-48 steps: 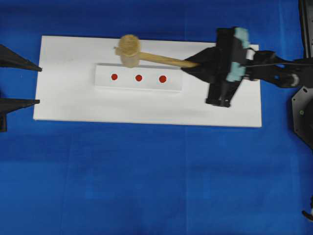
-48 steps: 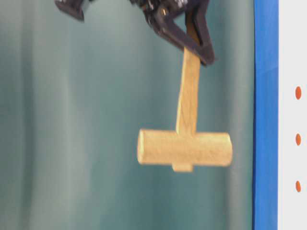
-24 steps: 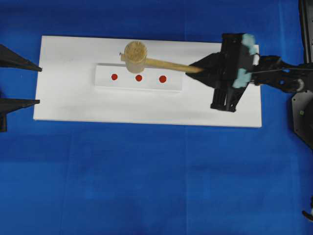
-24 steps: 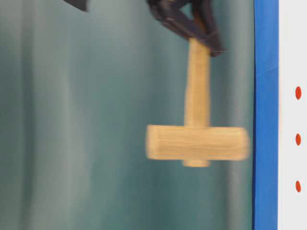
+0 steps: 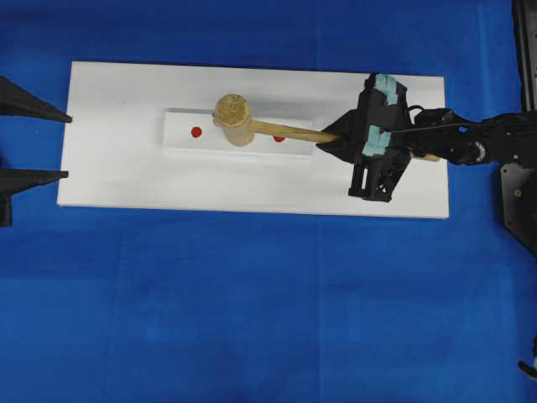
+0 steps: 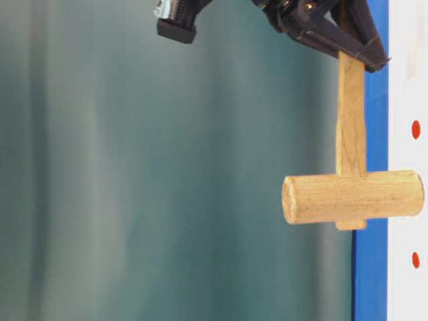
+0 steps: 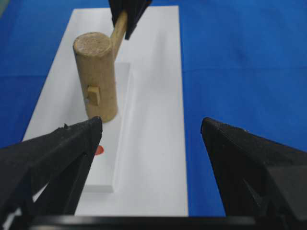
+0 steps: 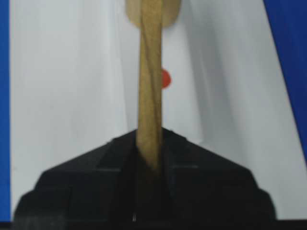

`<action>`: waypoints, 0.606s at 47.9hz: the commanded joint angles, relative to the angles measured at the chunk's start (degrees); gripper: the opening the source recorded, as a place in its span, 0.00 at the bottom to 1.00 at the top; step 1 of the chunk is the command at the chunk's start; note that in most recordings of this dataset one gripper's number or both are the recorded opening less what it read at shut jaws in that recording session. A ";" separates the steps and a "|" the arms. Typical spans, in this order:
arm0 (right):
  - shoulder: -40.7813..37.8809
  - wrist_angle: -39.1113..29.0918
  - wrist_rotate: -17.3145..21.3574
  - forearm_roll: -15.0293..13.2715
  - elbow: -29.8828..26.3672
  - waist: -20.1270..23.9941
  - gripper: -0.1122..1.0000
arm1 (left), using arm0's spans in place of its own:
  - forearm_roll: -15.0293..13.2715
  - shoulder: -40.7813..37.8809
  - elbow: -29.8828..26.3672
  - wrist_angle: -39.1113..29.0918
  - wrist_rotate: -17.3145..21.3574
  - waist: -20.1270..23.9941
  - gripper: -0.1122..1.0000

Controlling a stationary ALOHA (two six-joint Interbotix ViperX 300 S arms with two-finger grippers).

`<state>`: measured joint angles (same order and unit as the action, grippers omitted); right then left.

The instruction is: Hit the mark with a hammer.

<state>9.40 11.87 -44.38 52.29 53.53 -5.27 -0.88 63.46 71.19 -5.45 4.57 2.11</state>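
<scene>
Down comes the hammer [image 5: 234, 118] since a second ago — its head was over the far edge of the raised white block [image 5: 180, 139] near the twelve o'clock side of the middle red dot, and now it sits square over that middle dot, hiding it in the overhead view. In the table-level view the head has swung across from mid-frame to the white board's [image 5: 126, 180] side, its end face overlapping the board's edge at three o'clock; whether it is touching the block I cannot tell from that view. The left wrist view has the head standing upright on the block, its lower end apparently down on the surface, with one red mark [image 7: 99, 150] showing just toward six o'clock of it. Overhead, the left red dot [image 5: 195, 132] is plain to see at nine o'clock of the head, and the right red dot [image 5: 278, 138] peeks out from under the handle at three o'clock. The right gripper [image 5: 329, 139] is clamped tight on the far end of the flat wooden handle — the right wrist view shows the handle running straight up out of the closed black jaws. The left gripper [image 7: 151, 132] hangs at the nine o'clock edge of the board, its two black fingers [image 7: 53, 148] spread wide with nothing between them, well apart from the hammer. All of it sits on the blue tabletop [image 5: 252, 311].
</scene>
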 commanded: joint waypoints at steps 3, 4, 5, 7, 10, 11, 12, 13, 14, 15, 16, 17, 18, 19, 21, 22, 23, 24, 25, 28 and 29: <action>4.31 1.49 -0.35 0.00 -0.53 0.18 0.12 | 0.09 -0.62 -0.53 0.53 -0.09 0.09 0.84; 5.19 1.49 -0.35 0.00 -0.35 0.18 0.12 | 0.09 -0.62 -0.53 0.53 -0.09 0.09 0.84; 6.06 1.49 -0.44 -0.09 -0.09 0.18 0.12 | 0.00 -0.62 -0.62 0.53 -0.18 0.09 0.84; 8.00 1.49 -0.62 -0.09 0.44 0.18 0.12 | 0.09 -0.62 -0.53 0.53 -0.18 0.09 0.84; 11.43 1.49 -0.62 -0.18 1.67 0.18 0.12 | 0.00 -0.62 -0.53 0.44 -0.18 0.09 0.84; 12.66 1.49 -0.62 -0.18 2.20 0.18 0.12 | 0.00 -0.62 -0.53 0.44 -0.18 0.09 0.84; 13.89 1.49 -0.62 -0.18 2.72 0.18 0.12 | 0.09 -0.62 -0.53 0.44 -0.18 0.09 0.84; 15.12 1.49 -0.62 -0.18 3.34 0.18 0.12 | 0.00 -0.62 -0.44 0.53 -0.18 0.09 0.84; 16.96 1.58 -0.53 -0.18 4.31 0.18 0.12 | 0.09 -0.62 -0.44 0.53 -0.18 0.09 0.84; 18.19 1.49 -0.53 -0.18 5.01 0.18 0.12 | 0.09 -0.62 -0.44 0.53 -0.18 0.09 0.84; 19.42 1.49 -0.44 -0.18 5.63 0.18 0.12 | 0.09 -0.62 -0.44 0.53 -0.18 0.09 0.84; 20.65 1.49 -0.35 -0.18 6.24 0.18 0.12 | 0.00 -0.62 -0.44 0.53 -0.18 0.09 0.84; 21.71 1.49 -0.26 -0.18 6.77 0.18 0.12 | 0.00 -0.62 -0.44 0.53 -0.18 0.09 0.84; 22.94 1.49 -0.26 -0.18 7.12 0.18 0.12 | 0.00 -0.62 -0.44 0.53 -0.18 0.09 0.84; 24.96 1.49 -0.26 -0.18 8.00 0.18 0.12 | 0.09 -0.62 -0.44 0.53 -0.18 0.09 0.84; 25.84 1.49 -0.26 -0.18 8.35 0.18 0.12 | 0.09 -0.62 -0.44 0.53 -0.18 0.09 0.84; 26.63 1.49 -0.26 -0.18 8.70 0.18 0.12 | 0.09 -0.62 -0.44 0.53 -0.18 0.09 0.84; 27.25 1.58 -0.26 -0.18 8.96 0.18 0.12 | 0.09 -0.62 -0.44 0.53 -0.18 0.09 0.84; 27.86 1.49 -0.26 -0.18 9.32 0.18 0.12 | 0.09 -0.62 -0.44 0.53 -0.18 0.09 0.84; 28.83 1.49 -0.44 -0.26 10.02 0.18 0.12 | 0.09 -0.62 -0.44 0.53 -0.18 0.09 0.84; 29.00 1.49 -0.44 -0.26 10.20 0.18 0.12 | 0.00 -0.62 -0.44 0.53 -0.18 0.09 0.84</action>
<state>37.00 12.57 -44.74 52.29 63.90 -5.19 -0.88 63.46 71.28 -5.45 4.48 2.11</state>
